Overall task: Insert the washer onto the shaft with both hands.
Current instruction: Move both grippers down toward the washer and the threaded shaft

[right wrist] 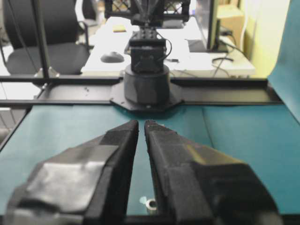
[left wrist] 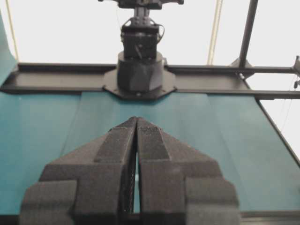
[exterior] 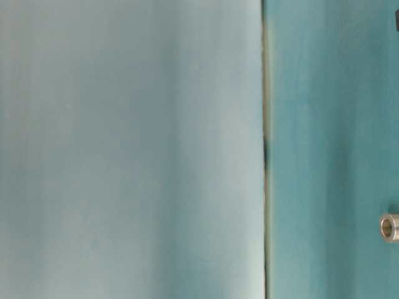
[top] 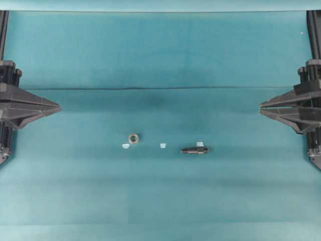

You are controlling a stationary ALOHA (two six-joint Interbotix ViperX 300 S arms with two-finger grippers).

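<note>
The washer (top: 133,137), a small tan ring with a dark hole, lies flat on the teal mat left of centre. It also shows at the right edge of the table-level view (exterior: 388,227) and low between the fingers in the right wrist view (right wrist: 150,204). The shaft (top: 194,149), a short dark stepped rod, lies on its side to the washer's right. My left gripper (top: 59,107) (left wrist: 137,121) hovers at the far left, shut and holding nothing. At the far right my right gripper (top: 261,107) (right wrist: 141,124) is shut with a thin slit between its tips, also holding nothing.
Three pale tape scraps lie on the mat: one (top: 125,146) beside the washer, one (top: 163,145) between washer and shaft, one (top: 200,144) touching the shaft. Each wrist view faces the opposite arm's base (left wrist: 139,70) (right wrist: 146,79). A fold line (top: 160,89) crosses the mat.
</note>
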